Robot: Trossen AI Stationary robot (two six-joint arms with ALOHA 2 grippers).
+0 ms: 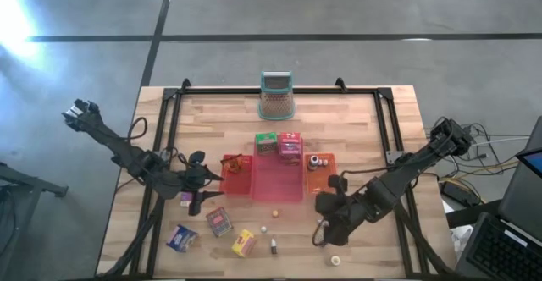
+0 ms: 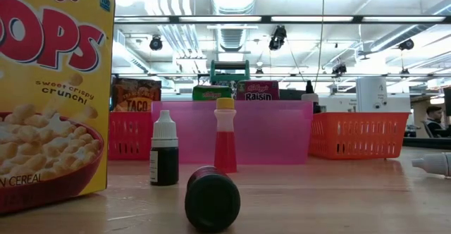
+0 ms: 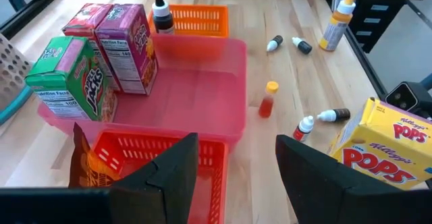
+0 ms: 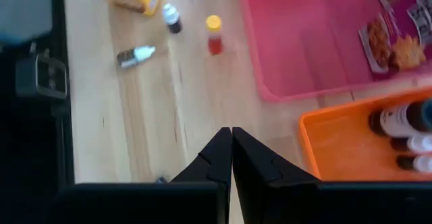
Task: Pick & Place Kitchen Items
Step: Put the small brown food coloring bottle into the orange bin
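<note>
A green box (image 3: 67,75) and pink boxes (image 3: 125,45) stand at the far end of the pink tray (image 3: 202,82). A red bottle with a yellow cap (image 3: 268,99) stands upright on the table beside that tray, with several tiny bottles (image 3: 317,119) and a yellow Pops box (image 3: 378,143) nearby. My left gripper (image 3: 236,163) is open and hovers over the red tray (image 3: 155,156), which holds an orange-brown packet (image 3: 81,166). My right gripper (image 4: 231,146) is shut above bare table, next to the orange tray (image 4: 351,143) that holds small bottles (image 4: 398,123).
The teal-rimmed mesh holder (image 1: 276,95) stands at the far edge. Small boxes (image 1: 180,237) (image 1: 220,222) lie near the near-left corner. A white-capped bottle (image 2: 211,199) lies on its side near the front. Black frame rails (image 1: 174,112) run along the table's sides.
</note>
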